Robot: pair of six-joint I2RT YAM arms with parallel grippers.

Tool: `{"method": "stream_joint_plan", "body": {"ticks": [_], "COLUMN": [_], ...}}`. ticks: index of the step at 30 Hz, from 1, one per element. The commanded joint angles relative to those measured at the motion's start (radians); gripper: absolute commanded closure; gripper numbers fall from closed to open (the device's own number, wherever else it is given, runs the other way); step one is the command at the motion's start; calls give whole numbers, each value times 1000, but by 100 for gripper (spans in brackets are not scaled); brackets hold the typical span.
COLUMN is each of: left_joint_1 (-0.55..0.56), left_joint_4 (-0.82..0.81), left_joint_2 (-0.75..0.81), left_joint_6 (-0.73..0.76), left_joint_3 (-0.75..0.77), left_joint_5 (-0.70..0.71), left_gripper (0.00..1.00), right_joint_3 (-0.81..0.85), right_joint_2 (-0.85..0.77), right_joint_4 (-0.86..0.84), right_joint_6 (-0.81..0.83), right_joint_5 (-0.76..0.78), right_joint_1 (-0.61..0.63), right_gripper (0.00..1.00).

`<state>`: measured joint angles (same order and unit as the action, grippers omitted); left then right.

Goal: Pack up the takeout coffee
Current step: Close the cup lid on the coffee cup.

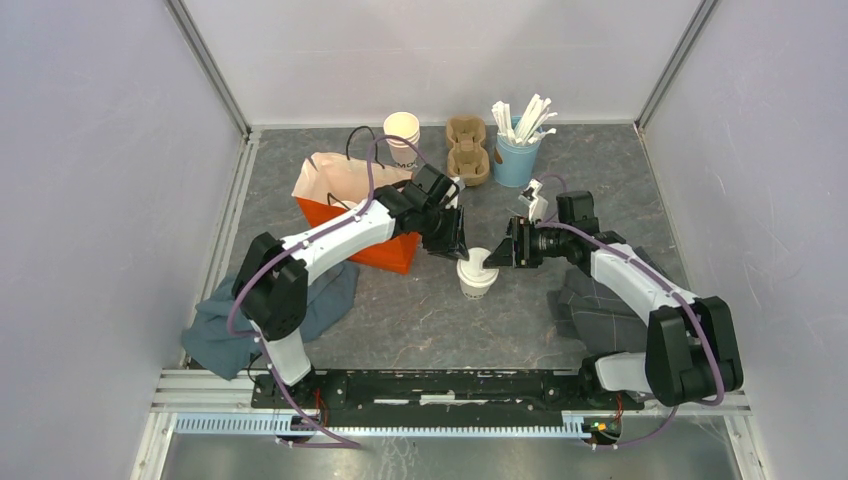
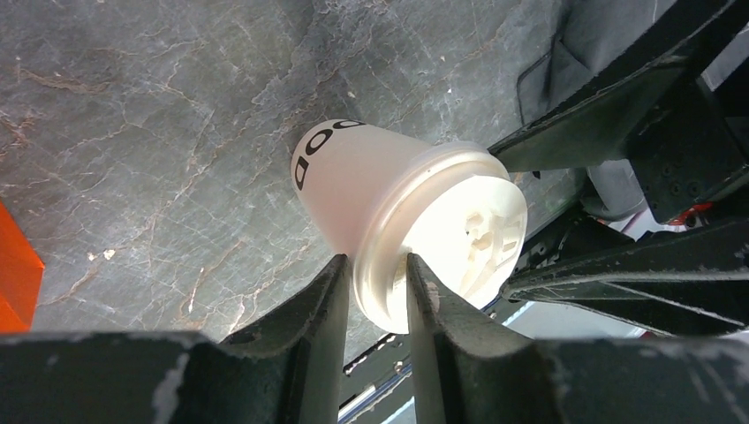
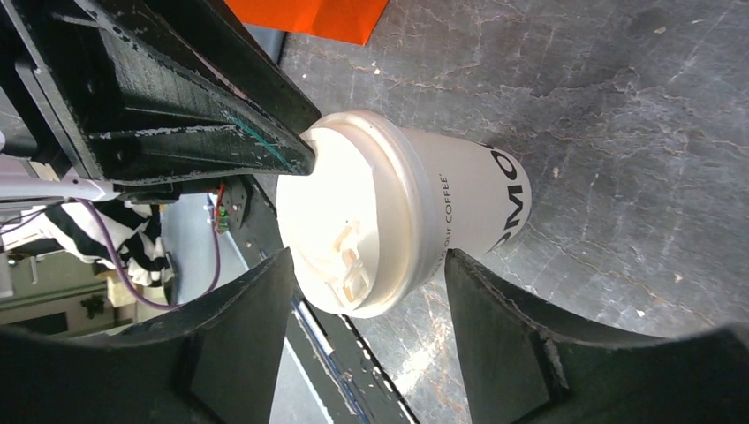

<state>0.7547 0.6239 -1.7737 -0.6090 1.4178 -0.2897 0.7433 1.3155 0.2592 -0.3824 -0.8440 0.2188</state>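
Cream-white lidded paper cup is pinched at its rim by left gripper; right gripper gapes wide; lifting may pop its lid.

Robot lab test cell, plain white walls, aluminium frame, grey slab tabletop

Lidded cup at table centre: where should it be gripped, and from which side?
Probably the paper wall just under the lid, level from the right, where the right gripper's open fingers straddle it. The lidded cup stands upright and tapers downward, so the flared lid would stop slipping. The left gripper pinches only the lid rim, which might pop off.
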Motion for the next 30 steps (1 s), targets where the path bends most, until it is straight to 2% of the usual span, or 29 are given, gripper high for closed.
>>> {"method": "stream_joint_plan", "body": {"ticks": [1,8,13,16,20,23,27,30], "left_joint_1": [2,1,2,2,4,9,11,12], "left_joint_4": [-4,8,-18,-52,-54,-51,-34,-33], "left_joint_2": [22,37,81,102,81,66,55,49], "left_joint_6": [6,2,-16,-15,-9,-5,6,6], "left_joint_3": [-41,-92,-215,-253,-217,-194,-186,-198], "left_joint_5": [18,54,85,67,52,46,52,51], "left_gripper": [66,70,71,71,71,71,71,71], "right_joint_3": [-12,-85,-188,-159,-46,-57,-127,-211], "right_joint_2": [24,38,58,53,3,-10,9,52], "right_joint_4": [-130,-210,-252,-233,-175,-202,-221,-327], "right_joint_6": [-42,-62,-44,-50,-65,-102,-71,-94], "right_joint_5": [-52,-31,-30,-46,-54,-97,-55,-20], "right_joint_1": [1,-1,-32,-35,-35,-30,-31,-42], "right_gripper": [34,38,38,38,31,28,31,37]}}
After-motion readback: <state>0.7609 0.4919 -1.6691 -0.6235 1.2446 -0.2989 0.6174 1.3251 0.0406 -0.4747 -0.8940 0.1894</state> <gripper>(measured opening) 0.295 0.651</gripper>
